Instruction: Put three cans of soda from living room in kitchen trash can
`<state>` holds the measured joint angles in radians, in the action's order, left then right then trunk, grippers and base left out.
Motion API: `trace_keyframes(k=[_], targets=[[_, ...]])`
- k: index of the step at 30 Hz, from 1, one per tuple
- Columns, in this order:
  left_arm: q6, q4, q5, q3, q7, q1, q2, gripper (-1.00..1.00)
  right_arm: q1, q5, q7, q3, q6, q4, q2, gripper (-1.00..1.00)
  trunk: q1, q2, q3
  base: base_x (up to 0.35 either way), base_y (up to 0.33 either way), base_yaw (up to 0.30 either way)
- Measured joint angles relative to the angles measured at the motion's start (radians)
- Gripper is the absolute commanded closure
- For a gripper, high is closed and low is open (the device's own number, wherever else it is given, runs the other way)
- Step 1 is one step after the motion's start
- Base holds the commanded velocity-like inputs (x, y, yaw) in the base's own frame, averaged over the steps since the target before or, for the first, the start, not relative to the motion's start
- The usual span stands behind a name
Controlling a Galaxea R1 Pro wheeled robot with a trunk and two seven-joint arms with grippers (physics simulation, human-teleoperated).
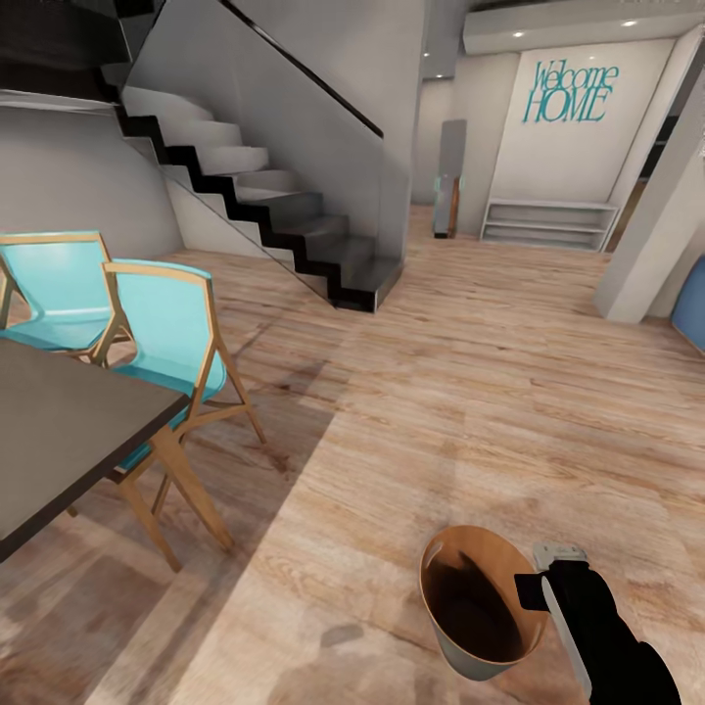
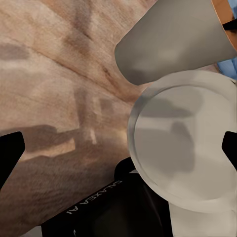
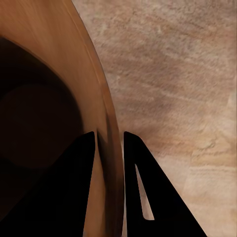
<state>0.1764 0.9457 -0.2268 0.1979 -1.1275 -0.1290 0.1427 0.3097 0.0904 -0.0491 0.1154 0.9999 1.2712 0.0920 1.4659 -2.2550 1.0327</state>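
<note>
Bin (image 1: 468, 654), small, round and tapered, pale grey outside and glossy copper-brown inside, held low over light wood floor (image 1: 470, 392) at lower right of head view, gripped at its right rim by right gripper (image 1: 537, 589) on a black arm. In right wrist view, 2 black fingers (image 3: 74, 197) straddling the bin's thin wall (image 3: 106, 123), one inside the dark bowl, one outside, pinching the rim between them. Inside of bin dark and shadowed, with no contents to be made out. In left wrist view, same bin (image 2: 173, 44) seen from outside and below, its grey tapered side above a pale round disc (image 2: 182, 143) of the robot's own body, with black housing lettered in white beneath it; left gripper (image 2: 118, 153) showing just 2 black fingertips (image 2: 10, 153) at opposite edges of that picture, spread wide with nothing between them. Elsewhere in head view: dark tabletop (image 1: 59, 441) at left, 2 turquoise chairs (image 1: 166, 343) with wooden frames beside it, black-and-grey staircase (image 1: 284, 206) behind, white wall at back bearing teal lettering "Welcome HOME" (image 1: 570, 92) over low white shelf (image 1: 548, 223).
</note>
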Motion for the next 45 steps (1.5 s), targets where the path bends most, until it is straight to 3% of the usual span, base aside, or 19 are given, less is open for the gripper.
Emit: trace_keyframes(k=[19, 31, 36, 40, 45], targets=[[0.000, 0.000, 0.000, 0.000, 0.000, 0.000, 0.000, -1.00, 0.000, -0.003, 0.000, 0.000, 0.000, -0.001, 0.000, 1.00, 0.000, 0.000, -0.015, 0.000, 0.000, -0.013], [0.000, 0.001, 0.000, 0.000, 0.000, 0.000, 0.000, -1.00, 0.000, 0.012, -0.001, 0.000, 0.000, -0.001, 0.000, 1.00, 0.000, 0.000, -0.020, 0.000, -0.132, -0.221], [0.000, 0.001, 0.000, 0.000, 0.000, 0.000, 0.000, -1.00, 0.000, -0.013, 0.000, 0.000, -0.001, -0.001, 0.000, 1.00, 0.000, 0.000, -0.024, 0.000, -0.086, -0.245], [0.000, 0.001, 0.000, 0.000, 0.000, 0.000, 0.000, -1.00, 0.000, 0.016, -0.001, 0.001, 0.000, -0.001, 0.000, 1.00, 0.000, 0.000, -0.028, 0.000, -0.033, -0.237], [0.000, 0.001, 0.000, 0.000, 0.000, 0.000, 0.000, -1.00, 0.000, -0.010, 0.000, 0.000, -0.001, -0.001, 0.000, 1.00, 0.000, 0.000, -0.032, 0.000, -0.006, -0.235]])
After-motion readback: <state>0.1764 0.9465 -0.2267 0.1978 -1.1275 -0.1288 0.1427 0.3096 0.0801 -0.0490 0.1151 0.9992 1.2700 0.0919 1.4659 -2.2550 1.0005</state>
